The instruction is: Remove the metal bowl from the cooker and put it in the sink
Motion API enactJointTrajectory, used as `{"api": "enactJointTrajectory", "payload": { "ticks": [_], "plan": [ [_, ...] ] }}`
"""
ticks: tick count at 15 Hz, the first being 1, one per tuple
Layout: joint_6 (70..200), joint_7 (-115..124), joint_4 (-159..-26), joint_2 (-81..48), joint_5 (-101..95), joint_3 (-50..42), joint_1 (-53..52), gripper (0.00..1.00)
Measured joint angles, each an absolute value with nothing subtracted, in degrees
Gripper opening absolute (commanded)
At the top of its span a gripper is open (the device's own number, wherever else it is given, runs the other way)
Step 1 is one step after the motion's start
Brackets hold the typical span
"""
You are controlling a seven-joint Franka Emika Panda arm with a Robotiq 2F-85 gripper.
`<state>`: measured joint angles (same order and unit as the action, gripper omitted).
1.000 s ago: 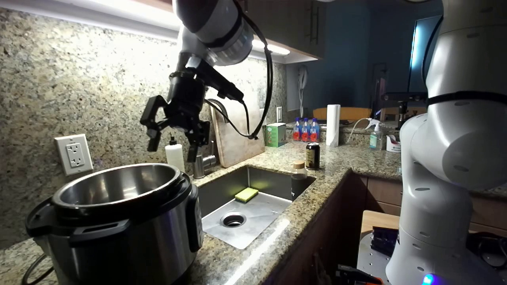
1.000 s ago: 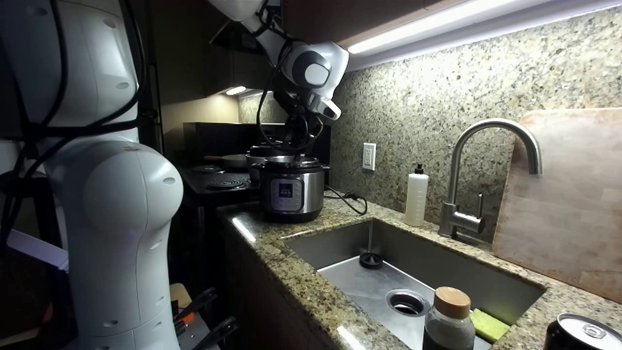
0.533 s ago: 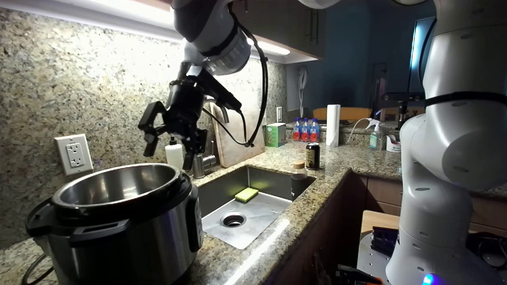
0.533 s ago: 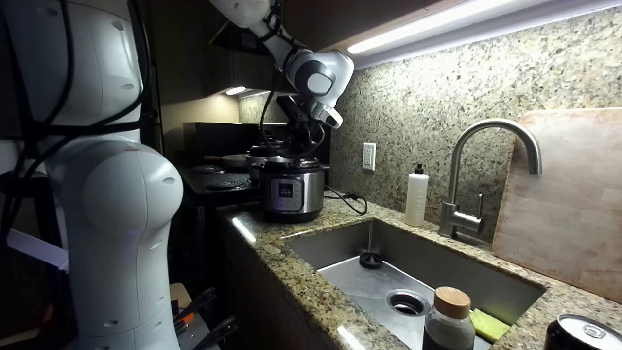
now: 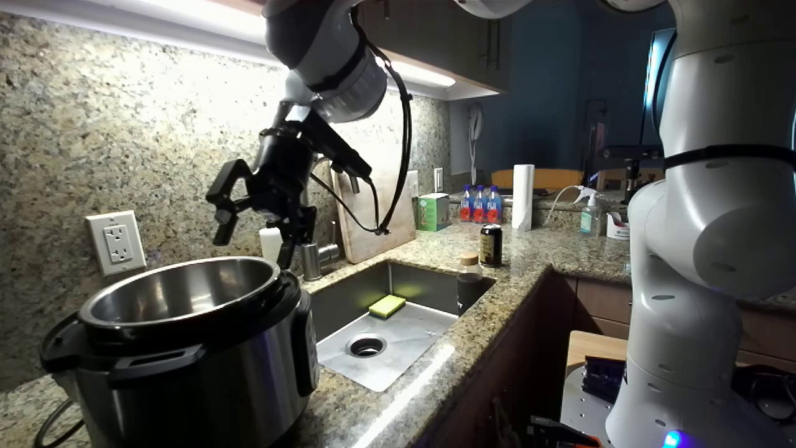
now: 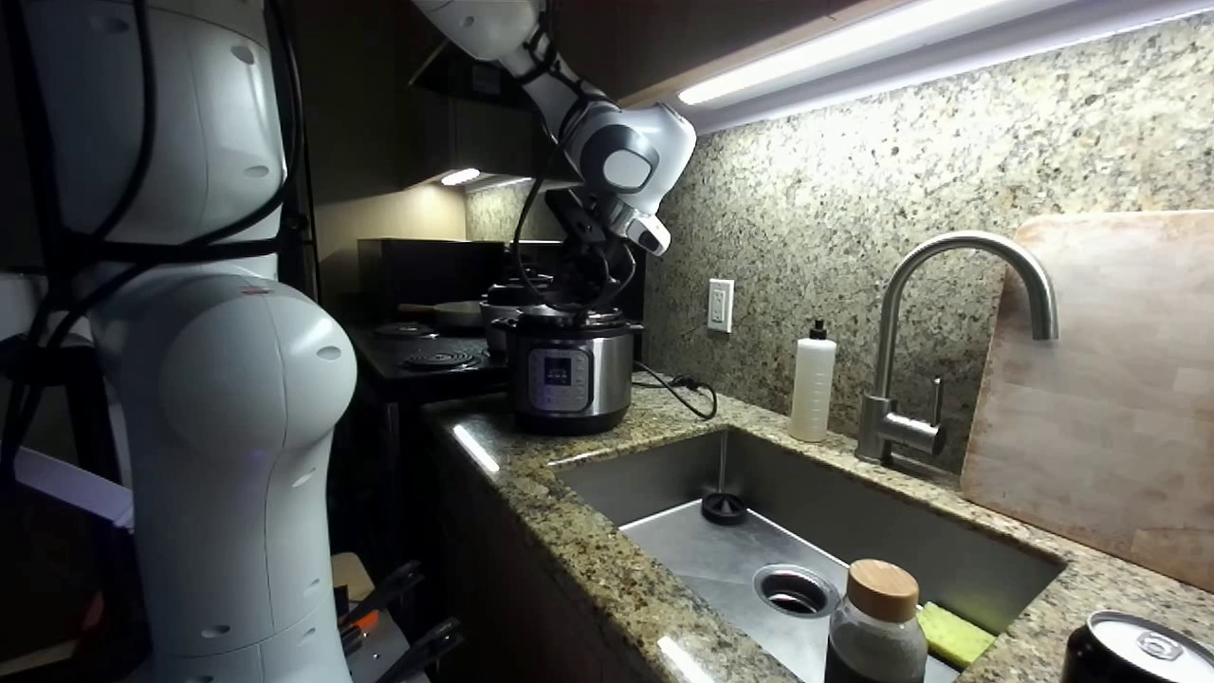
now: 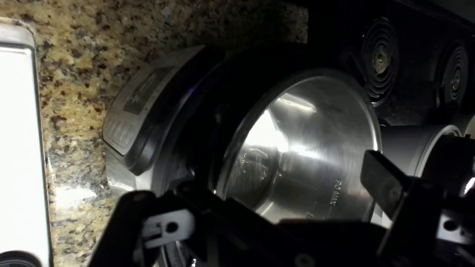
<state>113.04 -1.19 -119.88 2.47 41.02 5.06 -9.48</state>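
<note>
The shiny steel metal bowl (image 5: 186, 289) sits inside the black cooker (image 5: 205, 386), its rim standing above the housing. The wrist view looks into the bowl (image 7: 308, 148), which is empty. The cooker (image 6: 569, 379) stands on the granite counter at the near end of the sink (image 5: 404, 339). My gripper (image 5: 254, 249) is open and tilted over the bowl's far rim, one fingertip very close to the rim. In the wrist view the gripper (image 7: 293, 185) has its jaws spread across the bowl's mouth; one finger's tip is hard to make out. Whether it touches the rim is unclear.
A gooseneck faucet (image 6: 892, 332) and a soap bottle (image 6: 813, 384) stand behind the sink. A cork-topped bottle (image 6: 877, 617) is by the sink's end, with a can (image 6: 1133, 650) nearby. A sponge (image 5: 387, 306) lies in the sink. A stove pot (image 7: 404, 144) stands beside the cooker.
In an exterior view my open gripper has moved left and down, closer to the bowl's rim. The bowl's rim appears shifted very slightly left. The cooker housing has not moved.
</note>
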Motion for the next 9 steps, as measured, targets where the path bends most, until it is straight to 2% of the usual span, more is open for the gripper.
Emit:
{"api": "enactJointTrajectory", "payload": {
  "ticks": [5, 6, 7, 9],
  "plan": [
    [112.66, -1.31, -118.99, 1.21, 41.2, 5.05, -9.35, 1.0],
    [112.6, -1.36, -118.95, 1.06, 41.35, 5.05, -9.31, 0.75],
    [112.56, -1.54, -118.94, 0.87, 41.52, 5.05, -9.3, 0.74],
    [112.63, -2.21, -118.92, 0.38, 41.97, 5.06, -9.28, 0.61]
  ]
}}
